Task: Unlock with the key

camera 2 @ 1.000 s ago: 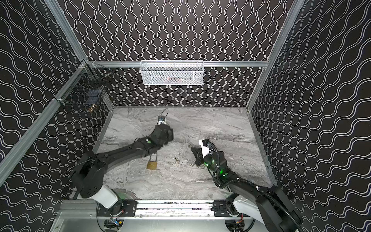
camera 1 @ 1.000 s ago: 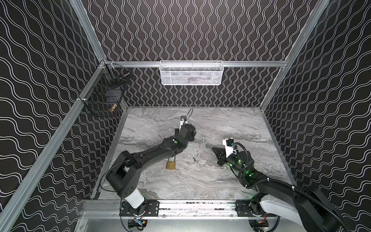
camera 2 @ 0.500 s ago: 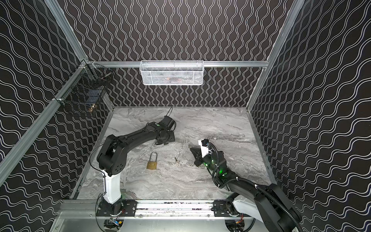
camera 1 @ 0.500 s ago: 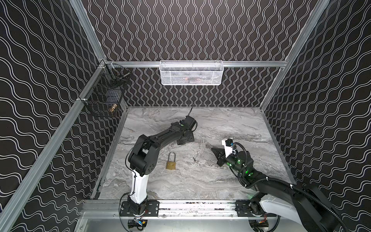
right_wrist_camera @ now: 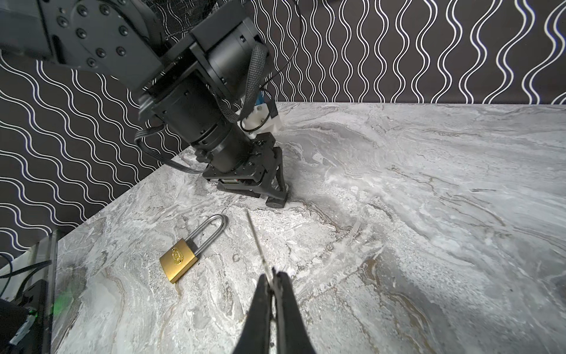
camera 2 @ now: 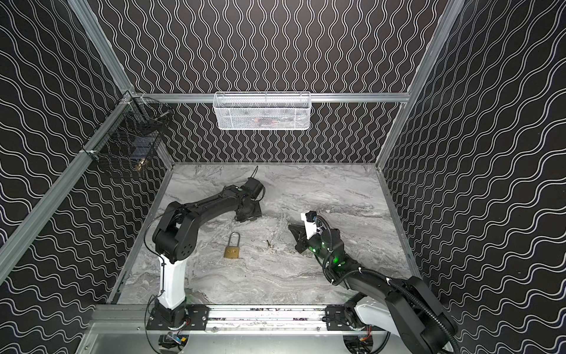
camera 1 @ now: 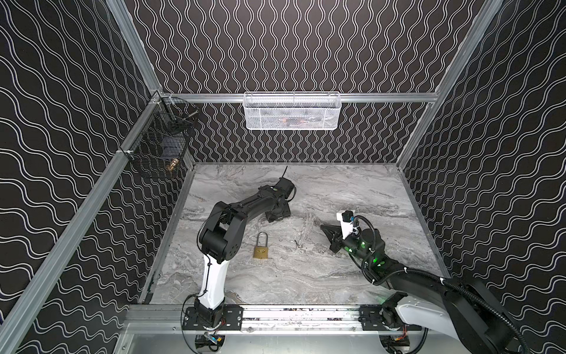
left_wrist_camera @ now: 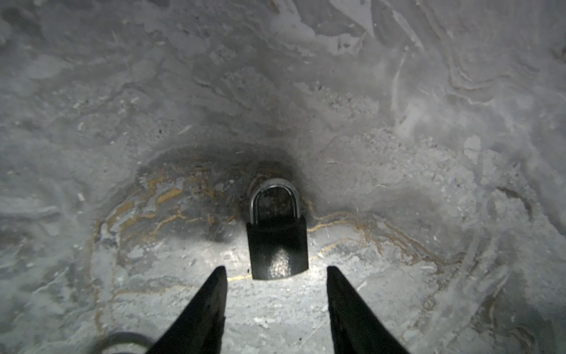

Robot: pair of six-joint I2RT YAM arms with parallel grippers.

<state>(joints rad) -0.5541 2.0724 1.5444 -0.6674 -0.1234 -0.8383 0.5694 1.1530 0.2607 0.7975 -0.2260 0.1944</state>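
Observation:
A brass padlock (camera 1: 261,251) with a long silver shackle lies flat on the marble table (camera 1: 352,190) in both top views, apart from both grippers. My left gripper (camera 1: 277,216) points down behind it, jaws open. In the left wrist view a dark padlock (left_wrist_camera: 277,245) with a short shackle lies just ahead of the left gripper (left_wrist_camera: 277,272), untouched. My right gripper (right_wrist_camera: 273,272) is shut on a thin silvery key (right_wrist_camera: 257,242), seen edge-on and pointing toward the left gripper. In a top view the right gripper (camera 1: 323,227) hovers well above the table, right of the brass padlock (right_wrist_camera: 179,263).
A white mesh basket (camera 1: 291,112) hangs on the back rail. A black wire basket (camera 1: 159,144) hangs on the left rail. A small dark speck (camera 1: 296,244) lies on the marble between the brass padlock and the right gripper. Patterned walls close three sides.
My left arm has lowered its gripper toward the table behind the brass padlock, and its jaws have narrowed. The right arm and the brass padlock have not moved.

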